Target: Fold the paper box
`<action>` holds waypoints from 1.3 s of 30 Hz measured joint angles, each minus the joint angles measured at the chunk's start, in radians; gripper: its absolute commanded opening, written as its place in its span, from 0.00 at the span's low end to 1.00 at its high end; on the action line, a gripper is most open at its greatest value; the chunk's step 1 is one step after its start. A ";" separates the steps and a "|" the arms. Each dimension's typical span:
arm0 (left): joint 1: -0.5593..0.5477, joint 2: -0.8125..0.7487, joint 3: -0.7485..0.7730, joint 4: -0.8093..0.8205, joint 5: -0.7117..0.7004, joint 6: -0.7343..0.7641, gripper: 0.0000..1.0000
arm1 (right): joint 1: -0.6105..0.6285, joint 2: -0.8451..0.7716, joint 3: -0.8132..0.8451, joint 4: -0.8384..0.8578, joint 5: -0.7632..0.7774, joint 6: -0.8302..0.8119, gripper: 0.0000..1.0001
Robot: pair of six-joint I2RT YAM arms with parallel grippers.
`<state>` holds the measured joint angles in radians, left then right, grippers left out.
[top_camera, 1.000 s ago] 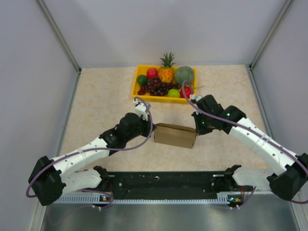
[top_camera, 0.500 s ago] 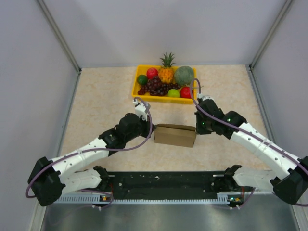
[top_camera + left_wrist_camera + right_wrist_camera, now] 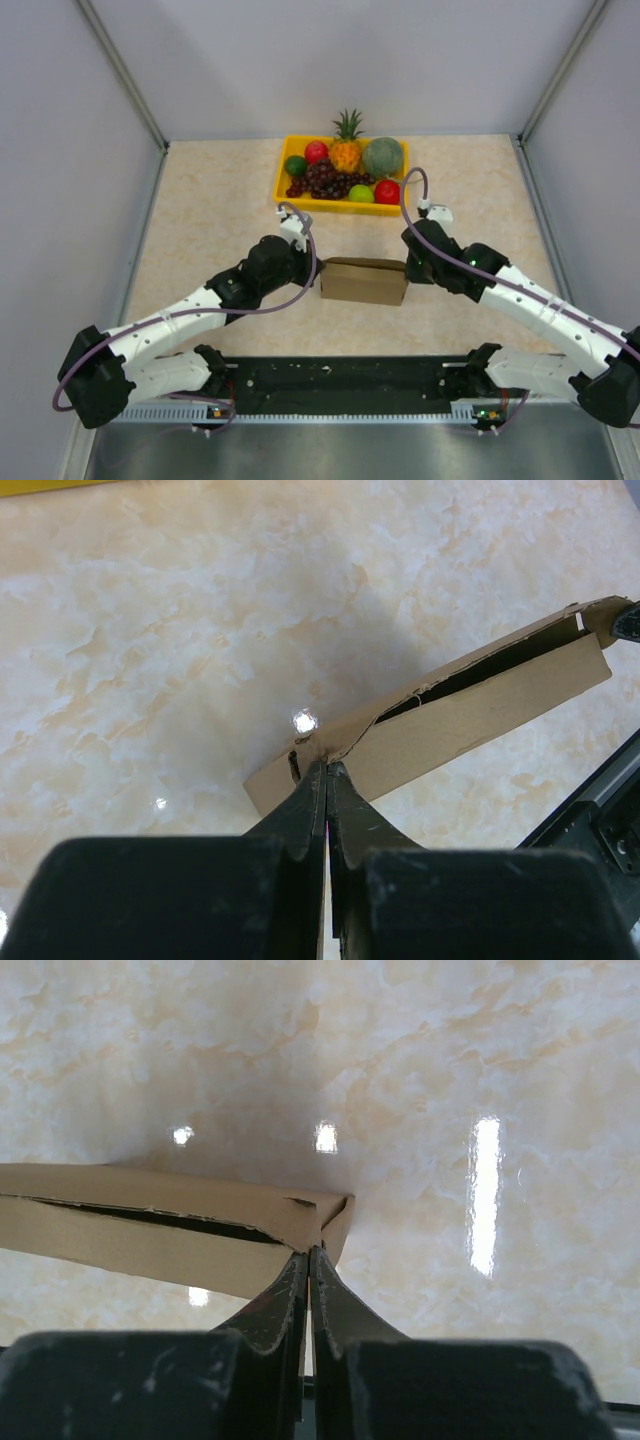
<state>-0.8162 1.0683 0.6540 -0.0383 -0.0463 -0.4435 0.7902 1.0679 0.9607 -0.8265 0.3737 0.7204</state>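
Right arm (image 3: 530, 300) shifted; right gripper (image 3: 407, 268) and left gripper (image 3: 316, 270), both closed, touch paper box (image 3: 363, 283).

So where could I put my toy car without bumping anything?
The bare table left of the yellow fruit tray is free; so is the patch right of it. The middle is crowded: the left gripper and the right gripper both touch the paper box.

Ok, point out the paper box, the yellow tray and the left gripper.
paper box (image 3: 363, 283), top view, its near face.
yellow tray (image 3: 320, 206), top view, its near wall.
left gripper (image 3: 326, 770), left wrist view, shut fingertips.
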 measured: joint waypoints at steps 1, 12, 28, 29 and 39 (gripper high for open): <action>0.000 0.000 0.000 0.000 0.000 0.000 0.00 | 0.004 0.000 -0.002 0.000 0.007 0.013 0.00; -0.010 -0.032 -0.047 0.045 -0.008 -0.009 0.00 | 0.155 -0.083 -0.117 0.071 0.196 0.130 0.00; -0.047 -0.070 -0.139 0.171 -0.079 -0.147 0.00 | 0.251 -0.253 -0.359 0.309 0.407 0.194 0.00; -0.047 -0.068 -0.136 0.165 -0.079 -0.164 0.00 | 0.251 -0.254 -0.359 0.307 0.407 0.190 0.00; -0.055 -0.088 -0.163 0.185 -0.101 -0.169 0.00 | 0.251 -0.260 -0.380 0.332 0.410 0.193 0.00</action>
<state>-0.8711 0.9802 0.4908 0.1467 -0.1478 -0.6128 1.0409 0.8082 0.5808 -0.4942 0.7837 0.9138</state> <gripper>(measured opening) 0.007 0.003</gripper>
